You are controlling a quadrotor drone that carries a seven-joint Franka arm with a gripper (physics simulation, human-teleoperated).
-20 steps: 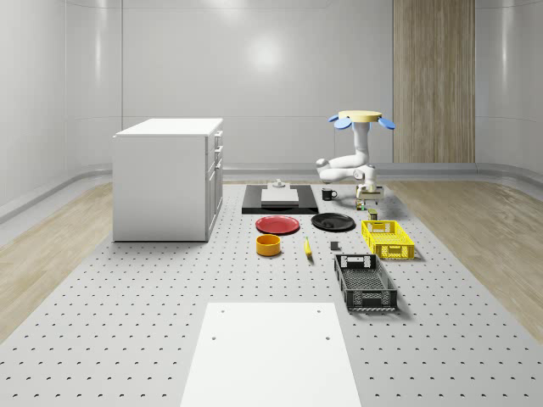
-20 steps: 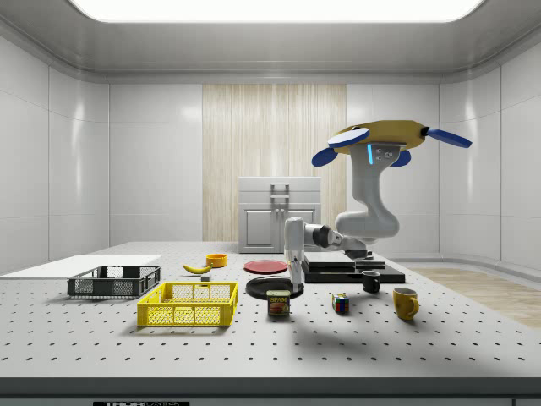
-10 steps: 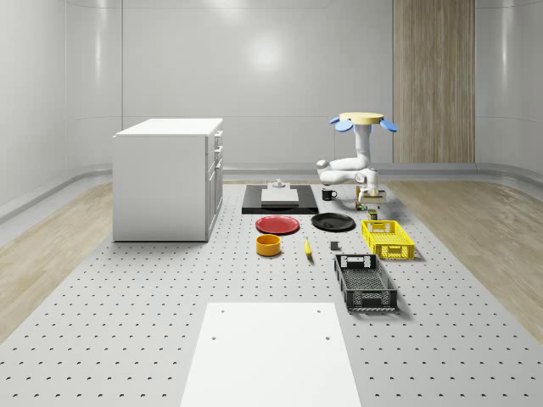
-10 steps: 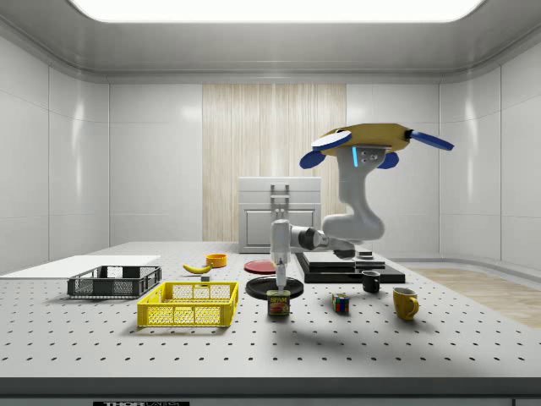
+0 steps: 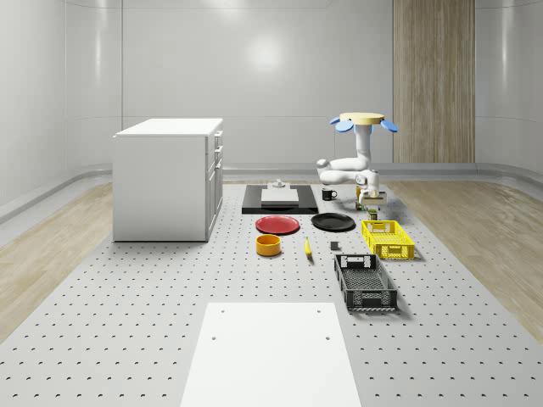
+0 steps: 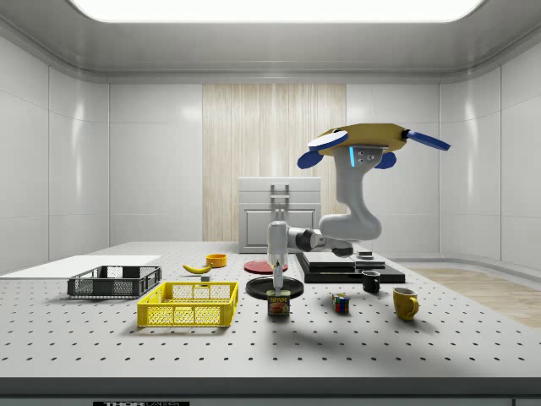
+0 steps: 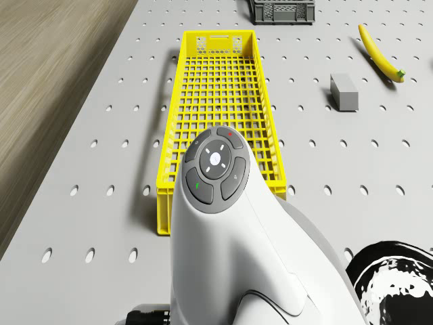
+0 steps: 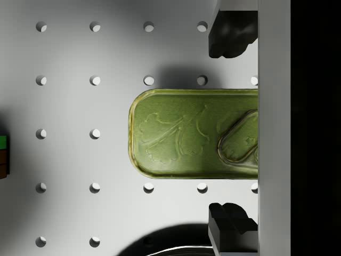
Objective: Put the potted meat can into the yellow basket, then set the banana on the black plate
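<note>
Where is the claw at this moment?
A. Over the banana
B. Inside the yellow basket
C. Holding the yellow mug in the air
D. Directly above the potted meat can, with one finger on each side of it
D. In the wrist view the claw looks straight down on the green top of the potted meat can, with one dark fingertip on each side, apart from it; the side view shows the claw just above the can, while the drone hovers.
</note>
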